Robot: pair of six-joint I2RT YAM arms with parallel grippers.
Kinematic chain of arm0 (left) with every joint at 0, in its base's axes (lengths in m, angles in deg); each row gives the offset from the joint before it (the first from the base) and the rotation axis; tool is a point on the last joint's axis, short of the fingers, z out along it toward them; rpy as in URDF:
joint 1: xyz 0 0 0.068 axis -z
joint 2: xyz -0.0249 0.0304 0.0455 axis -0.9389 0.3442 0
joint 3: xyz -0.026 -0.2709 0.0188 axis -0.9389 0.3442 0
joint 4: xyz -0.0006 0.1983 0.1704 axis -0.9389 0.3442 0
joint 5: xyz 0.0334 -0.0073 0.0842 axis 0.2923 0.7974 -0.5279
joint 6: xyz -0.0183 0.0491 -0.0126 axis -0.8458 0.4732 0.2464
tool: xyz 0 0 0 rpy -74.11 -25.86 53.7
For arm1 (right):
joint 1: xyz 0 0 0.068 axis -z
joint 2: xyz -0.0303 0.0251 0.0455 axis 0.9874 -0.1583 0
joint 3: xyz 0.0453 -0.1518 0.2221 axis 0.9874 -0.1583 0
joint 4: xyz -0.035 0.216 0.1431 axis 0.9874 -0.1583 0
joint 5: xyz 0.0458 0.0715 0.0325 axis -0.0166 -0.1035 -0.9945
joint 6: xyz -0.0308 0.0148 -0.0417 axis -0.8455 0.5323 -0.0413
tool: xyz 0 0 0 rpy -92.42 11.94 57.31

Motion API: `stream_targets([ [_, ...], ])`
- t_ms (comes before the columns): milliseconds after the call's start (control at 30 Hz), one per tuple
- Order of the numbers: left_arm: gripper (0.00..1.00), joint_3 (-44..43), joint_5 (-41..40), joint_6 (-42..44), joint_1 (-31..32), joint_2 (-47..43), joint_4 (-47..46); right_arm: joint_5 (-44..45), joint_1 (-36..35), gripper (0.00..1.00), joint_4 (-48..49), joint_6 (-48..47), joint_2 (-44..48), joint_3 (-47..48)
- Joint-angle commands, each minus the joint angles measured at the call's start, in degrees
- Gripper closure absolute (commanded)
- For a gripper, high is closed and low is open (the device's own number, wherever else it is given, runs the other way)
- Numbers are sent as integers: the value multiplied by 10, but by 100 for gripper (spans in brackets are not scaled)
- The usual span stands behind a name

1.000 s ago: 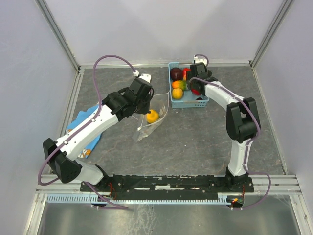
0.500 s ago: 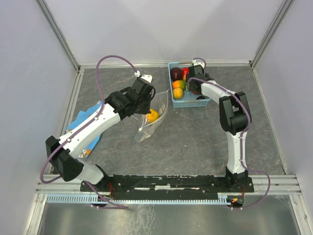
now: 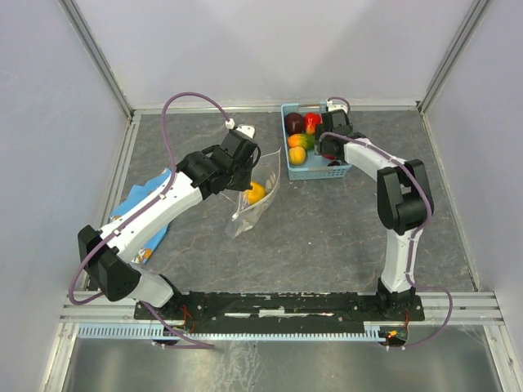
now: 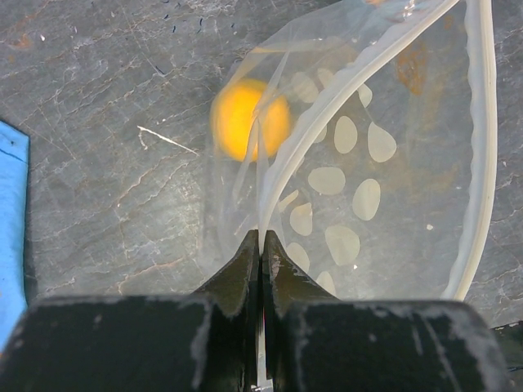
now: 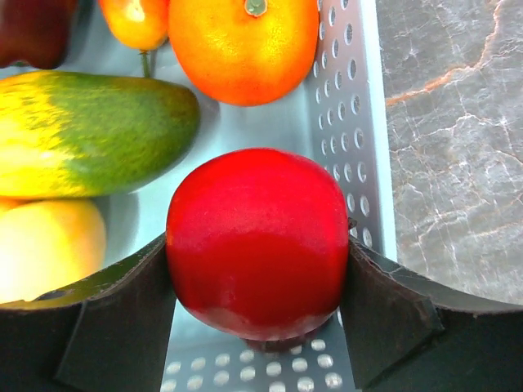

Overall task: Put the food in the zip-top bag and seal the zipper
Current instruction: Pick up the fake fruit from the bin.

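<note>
The zip-top bag (image 3: 252,206) lies on the grey table, clear with white oval spots (image 4: 351,192). An orange fruit (image 4: 248,119) sits inside it, also seen from above (image 3: 256,193). My left gripper (image 4: 261,242) is shut on the bag's whitish zipper strip (image 4: 288,155) and holds that edge up; from above it is at the bag's top (image 3: 248,175). My right gripper (image 5: 257,245) is down in the light-blue basket (image 3: 315,173), its fingers (image 5: 135,286) pressed on both sides of a red round fruit (image 5: 257,237).
The basket also holds a green-yellow mango (image 5: 90,131), an orange (image 5: 243,45), a yellow fruit (image 5: 45,245) and a maroon fruit (image 3: 294,122). A blue cloth (image 3: 140,214) lies under the left arm. Walls close in the table at the back and sides.
The right arm's elbow swung left and then back right while its gripper stayed in the basket. The left arm shifted slightly, still holding the bag.
</note>
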Motion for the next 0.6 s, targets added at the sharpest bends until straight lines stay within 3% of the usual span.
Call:
stream_targets([
  [0,97,-27,-10,23,-4,-10,-8,-32,2,50,24,-4,95,-30],
  [567,97,-45,9,46,-5,-20,-5,-161,-23,53,-46,61,363,-158],
])
